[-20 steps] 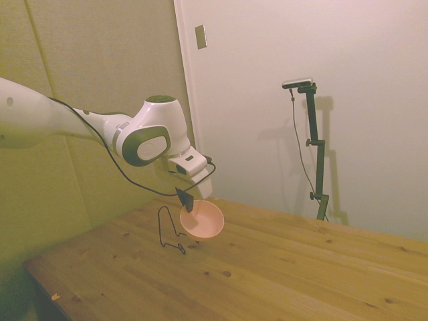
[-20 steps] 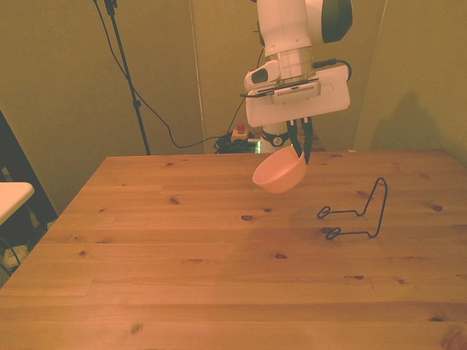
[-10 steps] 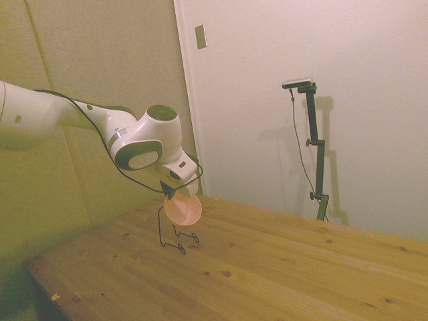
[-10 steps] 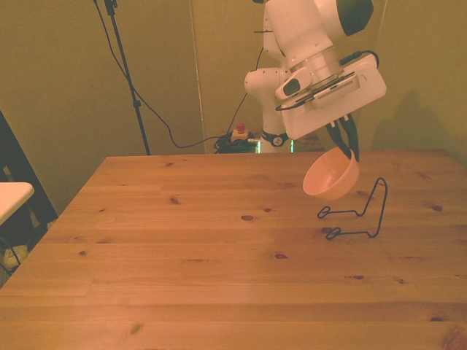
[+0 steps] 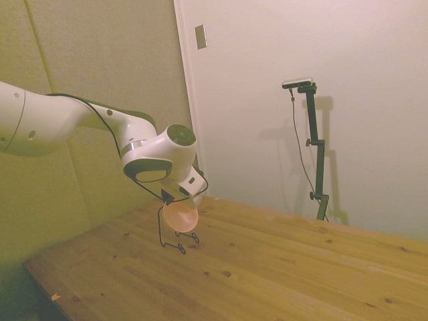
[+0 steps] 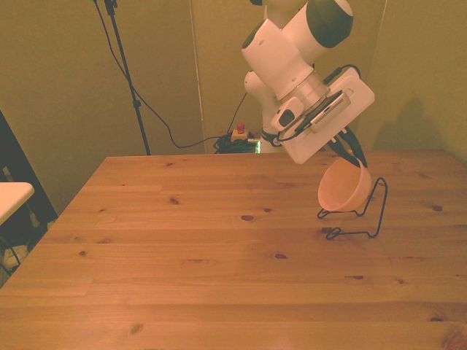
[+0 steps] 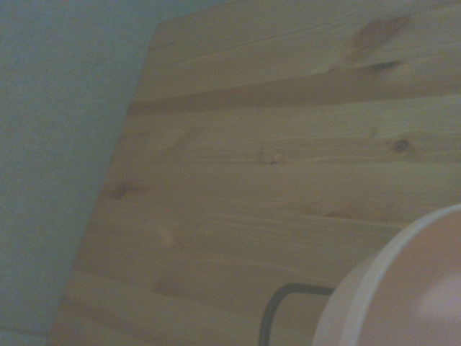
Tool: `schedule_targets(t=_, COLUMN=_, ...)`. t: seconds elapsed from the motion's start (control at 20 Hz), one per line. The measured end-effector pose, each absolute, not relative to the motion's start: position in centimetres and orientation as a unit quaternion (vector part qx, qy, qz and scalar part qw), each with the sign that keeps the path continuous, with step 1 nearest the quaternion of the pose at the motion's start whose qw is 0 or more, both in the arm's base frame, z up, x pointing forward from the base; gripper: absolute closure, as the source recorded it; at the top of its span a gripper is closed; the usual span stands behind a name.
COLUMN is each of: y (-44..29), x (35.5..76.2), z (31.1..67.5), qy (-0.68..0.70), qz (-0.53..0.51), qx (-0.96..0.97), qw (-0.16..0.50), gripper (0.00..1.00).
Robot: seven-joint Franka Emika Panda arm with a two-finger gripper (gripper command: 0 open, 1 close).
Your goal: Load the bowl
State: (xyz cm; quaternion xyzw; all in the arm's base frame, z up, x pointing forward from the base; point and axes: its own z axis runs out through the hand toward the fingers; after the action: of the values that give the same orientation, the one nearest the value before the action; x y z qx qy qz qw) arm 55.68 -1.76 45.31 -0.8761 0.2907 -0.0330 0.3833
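gripper clamped on tilted pink bowl, held over black wire rack, wooden table, no legible writing

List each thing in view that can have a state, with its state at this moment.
Bowl: held in the air by its rim, tipped on its side, right over the wire rack.
Gripper: shut on the bowl's rim, tilted toward the rack.
Wire rack: standing on the table, nothing resting in it yet as far as the views show.
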Motion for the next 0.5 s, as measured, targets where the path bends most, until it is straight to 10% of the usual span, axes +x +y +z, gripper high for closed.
schedule_targets(t=0.5, y=-2.6, x=56.9, z=42.3, qy=0.272, qz=-0.006, qx=-0.853, qw=0.444, gripper=1.00)
